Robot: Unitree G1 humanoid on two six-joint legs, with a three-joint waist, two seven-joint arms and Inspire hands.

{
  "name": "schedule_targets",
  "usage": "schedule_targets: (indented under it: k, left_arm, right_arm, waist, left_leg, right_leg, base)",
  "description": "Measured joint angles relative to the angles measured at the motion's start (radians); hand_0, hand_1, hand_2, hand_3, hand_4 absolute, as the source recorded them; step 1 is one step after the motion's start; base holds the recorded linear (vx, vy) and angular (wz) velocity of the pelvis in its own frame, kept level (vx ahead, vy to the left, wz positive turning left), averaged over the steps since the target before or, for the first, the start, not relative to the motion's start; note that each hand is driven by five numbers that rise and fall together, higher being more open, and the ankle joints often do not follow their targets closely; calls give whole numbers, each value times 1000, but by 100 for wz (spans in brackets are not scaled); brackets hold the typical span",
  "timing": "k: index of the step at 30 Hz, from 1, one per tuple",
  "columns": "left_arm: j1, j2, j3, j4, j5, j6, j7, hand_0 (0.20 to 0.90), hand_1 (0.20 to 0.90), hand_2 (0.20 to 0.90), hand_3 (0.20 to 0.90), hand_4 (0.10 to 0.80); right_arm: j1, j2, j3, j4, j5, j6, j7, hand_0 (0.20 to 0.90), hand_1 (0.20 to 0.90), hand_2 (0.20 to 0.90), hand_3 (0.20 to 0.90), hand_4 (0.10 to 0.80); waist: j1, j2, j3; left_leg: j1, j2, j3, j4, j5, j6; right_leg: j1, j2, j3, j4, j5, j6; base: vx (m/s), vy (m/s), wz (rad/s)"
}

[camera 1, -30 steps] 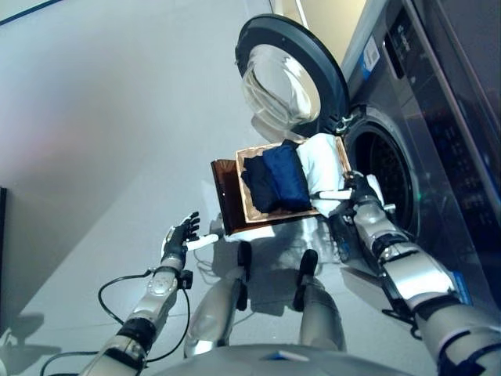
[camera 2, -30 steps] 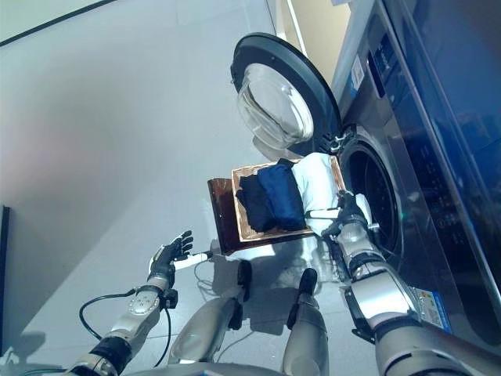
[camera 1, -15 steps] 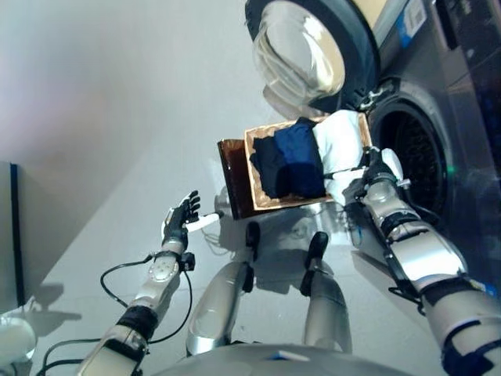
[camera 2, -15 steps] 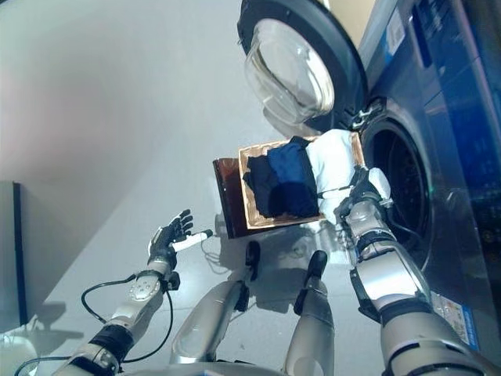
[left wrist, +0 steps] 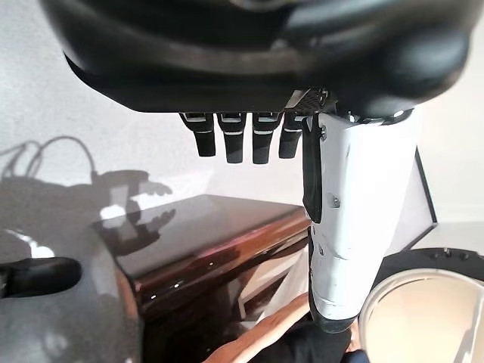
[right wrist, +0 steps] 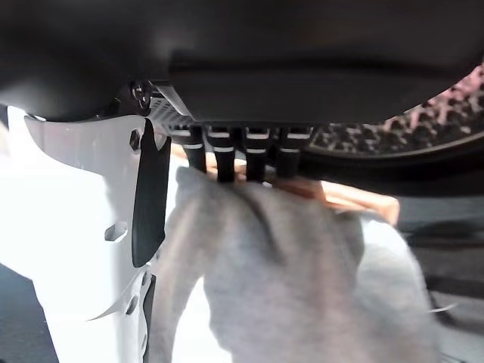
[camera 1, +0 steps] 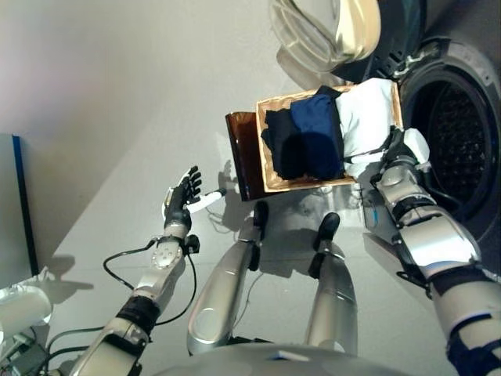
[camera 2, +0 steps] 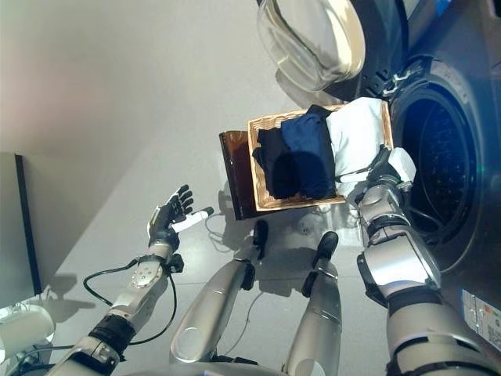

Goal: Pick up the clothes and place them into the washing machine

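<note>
A wicker basket sits on a dark brown stand in front of the washing machine. In it lie dark navy clothes and, on the machine side, a white cloth. My right hand rests at the basket's machine-side edge. Its straight fingers press into the white cloth, and its white-covered thumb lies alongside. Out over the floor, away from the basket, my left hand hangs open and holds nothing. The same stand shows in the left wrist view, beyond the fingers.
The washing machine's drum stands open just right of the basket, with its round glass door swung out beyond the basket. A dark panel stands at the far left, and a white object lies on the floor below it.
The whole picture has shifted, so the camera has moved towards the basket and the drum. My right hand stays on the white cloth. My left hand remains open in the same pose.
</note>
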Motion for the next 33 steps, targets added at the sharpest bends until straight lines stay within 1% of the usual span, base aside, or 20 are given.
schedule_targets:
  k: [2,3,5,8,9,10,11,13,14,17,18,20,21,22,23,24,33]
  left_arm:
    - [-3,1,-1,-8,-1,0,6,900,900,900,900,800]
    - [-3,2,-2,-20,-5,0,9,900,900,900,900,800]
    - [-5,6,-2,-48,-15,-4,19,900,900,900,900,800]
    - [-12,7,-3,-60,-17,-5,38,900,900,900,900,800]
    - [-10,7,-3,-60,-18,-5,43,900,900,900,900,800]
    - [-11,7,-4,-60,-19,-5,49,900,900,900,900,800]
    - [-11,8,-4,-60,-20,-5,52,900,900,900,900,800]
    - [-12,8,-4,-60,-21,-5,58,900,900,900,900,800]
    - [-11,8,-4,-60,-21,-5,60,900,900,900,900,800]
    - [-11,8,-5,-61,-21,-5,67,900,900,900,900,800]
    - [-11,8,-5,-61,-21,-5,73,900,900,900,900,800]
    - [-10,8,-5,-61,-21,-5,78,900,900,900,900,800]
    - [-10,8,-5,-61,-21,-5,78,900,900,900,900,800]
    - [-11,8,-5,-61,-21,-5,78,900,900,900,900,800]
    - [-11,8,-5,-61,-21,-5,78,900,900,900,900,800]
    - [-11,8,-6,-60,-21,-5,78,900,900,900,900,800]
    - [-11,8,-6,-61,-21,-5,76,900,900,900,900,800]
  right_arm:
    - [-10,-4,3,2,-19,17,-17,900,900,900,900,800]
    - [-18,-7,6,13,-32,18,-21,900,900,900,900,800]
    - [-47,-20,33,40,-53,24,-28,900,900,900,900,800]
    - [-75,-55,60,43,-95,39,-47,900,900,900,900,800]
    - [-78,-63,61,43,-98,39,-50,749,749,749,749,692]
    - [-84,-67,68,47,-104,41,-57,631,631,631,631,608]
    - [-87,-69,76,51,-116,42,-60,546,546,546,546,547]
    - [-88,-74,78,52,-131,56,-64,496,496,496,496,512]
    - [-88,-75,79,52,-140,62,-68,469,469,469,469,492]
    - [-88,-87,79,53,-152,62,-81,469,469,469,469,492]
    - [-88,-89,79,53,-153,63,-82,450,450,450,450,478]
    - [-88,-90,79,54,-153,63,-82,389,389,389,389,435]
    - [-88,-89,79,55,-153,64,-82,345,345,345,345,404]
    - [-88,-88,79,61,-154,64,-82,274,274,274,274,353]
    - [-88,-88,79,63,-154,64,-81,274,274,274,274,353]
    - [-88,-87,79,64,-155,64,-81,200,200,200,200,300]
    - [-88,-88,67,64,-158,67,-79,200,200,200,200,300]
  waist:
    - [0,0,0]
    - [0,0,0]
    - [1,0,0]
    - [2,0,0]
    - [3,0,0]
    - [4,0,0]
    - [6,1,0]
    - [10,1,0]
    - [16,1,0]
    - [28,2,-1]
    - [30,2,-1]
    - [31,2,-1]
    - [31,2,-1]
    - [31,3,-1]
    - [32,3,-1]
    - [35,3,-1]
    - [39,13,-8]
  left_leg:
    - [-12,-5,-2,0,1,2]
    - [-19,-9,-3,2,1,2]
    - [-42,-11,-6,7,1,1]
    - [-93,-21,-10,34,0,0]
    - [-102,-26,-12,36,0,0]
    - [-107,-29,-14,39,1,1]
    - [-113,-30,-15,47,1,1]
    - [-128,-34,-18,58,0,2]
    - [-134,-36,-19,65,0,2]
    - [-140,-41,-26,70,1,0]
    - [-140,-42,-28,71,2,0]
    - [-140,-44,-29,72,2,0]
    - [-140,-44,-30,72,2,0]
    - [-140,-46,-32,77,2,0]
    - [-140,-45,-33,80,1,0]
    - [-140,-44,-36,83,1,0]
    - [-138,-42,-42,98,-1,-2]
  right_leg:
    - [-12,-5,-2,7,0,2]
    - [-22,-15,-3,15,-4,5]
    - [-42,-18,-4,23,-6,6]
    - [-94,-31,-5,64,-21,7]
    - [-105,-33,-4,74,-23,7]
    - [-112,-36,-4,81,-25,7]
    - [-117,-40,-4,86,-26,7]
    - [-132,-49,-5,104,-30,6]
    - [-139,-50,-4,108,-34,10]
    - [-147,-54,-3,118,-36,10]
    - [-147,-55,-4,122,-37,10]
    - [-147,-56,-4,126,-37,9]
    - [-147,-57,-4,128,-37,7]
    - [-147,-58,-5,137,-44,6]
    - [-147,-58,-6,138,-45,5]
    - [-145,-57,-6,139,-46,5]
    - [-141,-52,-12,155,-52,-2]
  base:
    - [-3,9,6]
    - [-3,20,11]
    - [-8,29,13]
    - [0,17,16]
    - [5,26,11]
    - [11,29,9]
    - [7,24,8]
    - [9,15,7]
    - [12,15,4]
    - [0,-1,1]
    - [-6,-5,5]
    - [-4,2,4]
    - [-3,-2,7]
    - [-3,-2,6]
    - [-1,-4,4]
    - [0,0,0]
    - [-5,-4,1]
